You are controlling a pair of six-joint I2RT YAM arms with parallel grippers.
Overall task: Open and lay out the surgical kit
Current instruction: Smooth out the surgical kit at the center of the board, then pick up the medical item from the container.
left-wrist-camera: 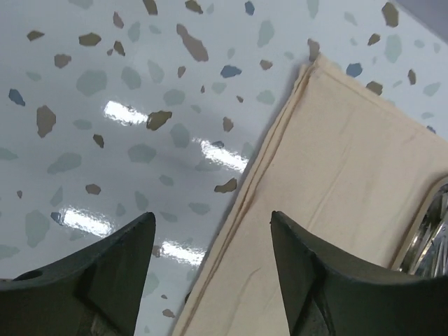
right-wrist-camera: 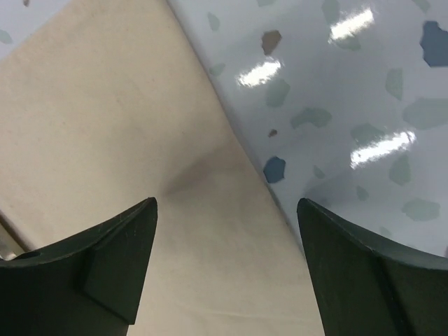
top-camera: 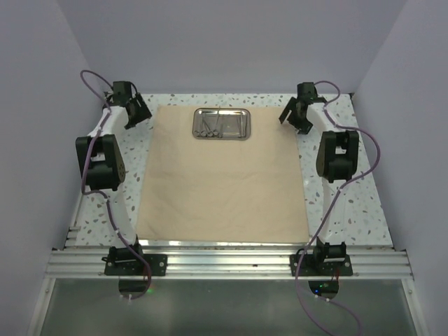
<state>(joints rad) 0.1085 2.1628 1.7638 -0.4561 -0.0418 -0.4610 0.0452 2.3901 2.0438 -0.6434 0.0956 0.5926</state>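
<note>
Tan cloth [top-camera: 224,182] flat, steel tray [top-camera: 242,124] long-axis left-right

The left gripper [left-wrist-camera: 212,217] has two dark fingers [left-wrist-camera: 105,280] at the near side of the view. They are spread apart, with nothing between them. Under them is a shiny white table [left-wrist-camera: 105,105] with brown, blue and grey spots and bright patches of light. A tan cloth [left-wrist-camera: 336,182] lies flat on the right part of the table. Its far corner points away, and its left edge runs slanting down between the fingers. At the right side, a bit of a shiny metal tray [left-wrist-camera: 430,238] sits on the cloth.
</note>
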